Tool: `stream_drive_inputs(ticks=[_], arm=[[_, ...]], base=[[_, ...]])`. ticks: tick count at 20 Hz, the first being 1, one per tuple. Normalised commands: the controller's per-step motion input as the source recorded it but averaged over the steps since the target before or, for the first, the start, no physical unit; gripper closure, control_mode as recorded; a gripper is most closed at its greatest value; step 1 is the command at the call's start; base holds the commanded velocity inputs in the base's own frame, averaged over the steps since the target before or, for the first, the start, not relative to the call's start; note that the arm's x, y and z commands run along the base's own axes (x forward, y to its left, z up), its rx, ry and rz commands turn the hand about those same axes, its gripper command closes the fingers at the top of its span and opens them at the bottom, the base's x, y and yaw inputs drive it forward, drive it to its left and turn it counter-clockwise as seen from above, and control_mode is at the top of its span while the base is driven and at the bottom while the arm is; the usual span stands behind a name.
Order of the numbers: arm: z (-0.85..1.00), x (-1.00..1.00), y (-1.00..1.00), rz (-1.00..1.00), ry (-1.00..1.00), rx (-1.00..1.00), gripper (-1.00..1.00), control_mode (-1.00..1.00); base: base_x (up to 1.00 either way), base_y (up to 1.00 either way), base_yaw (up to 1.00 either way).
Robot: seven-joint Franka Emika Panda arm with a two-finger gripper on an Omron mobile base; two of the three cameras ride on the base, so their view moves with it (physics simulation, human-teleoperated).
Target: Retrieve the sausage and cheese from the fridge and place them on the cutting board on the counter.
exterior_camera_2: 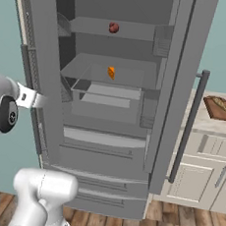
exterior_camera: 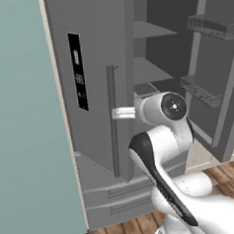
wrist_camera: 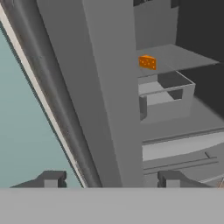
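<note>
Standing open on both sides, the fridge (exterior_camera_2: 110,110) shows its shelves in the right base view. The sausage (exterior_camera_2: 113,27) lies on the top shelf, at about 12 o'clock in that view, toward the middle of the shelf. The cheese (exterior_camera_2: 111,73) sits on the shelf below, almost straight beneath the sausage and just above a clear drawer. In the hand view the cheese (wrist_camera: 147,62) appears at about 1 o'clock, resting on the same shelf, well apart from the claw.

The claw (wrist_camera: 109,180) is at the left door, its two fingertips standing apart with the door's long bar handle (wrist_camera: 52,109) running between them; the fingertips (wrist_camera: 51,178) do not appear to press on the bar, so nothing is held. In the left base view the arm's wrist reaches to that handle (exterior_camera: 114,139) at about mid-height.

The cutting board (exterior_camera_2: 221,107) lies on the worktop (exterior_camera_2: 202,125) at 3 o'clock in the right base view, to the right of the open right door, with nothing from the fridge on it.
</note>
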Motion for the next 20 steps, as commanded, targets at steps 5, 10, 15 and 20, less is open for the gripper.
stream_drive_inputs(ticks=[5, 10, 15, 20], arm=[[0.35, 0.0, -0.91, -0.03, 0.15, 0.19, -1.0, -1.0], [0.41, 0.02, -0.64, -0.09, 0.14, 0.33, -1.0, -1.0], [0.4, 0.02, -0.34, -0.07, 0.01, 0.35, -1.0, -1.0], [0.11, 0.09, 0.0, -0.1, 0.05, 0.32, -1.0, -1.0]], base=[[0.0, 0.0, 0.0], [0.0, 0.0, 0.0], [0.0, 0.0, 0.0], [0.0, 0.0, 0.0]])
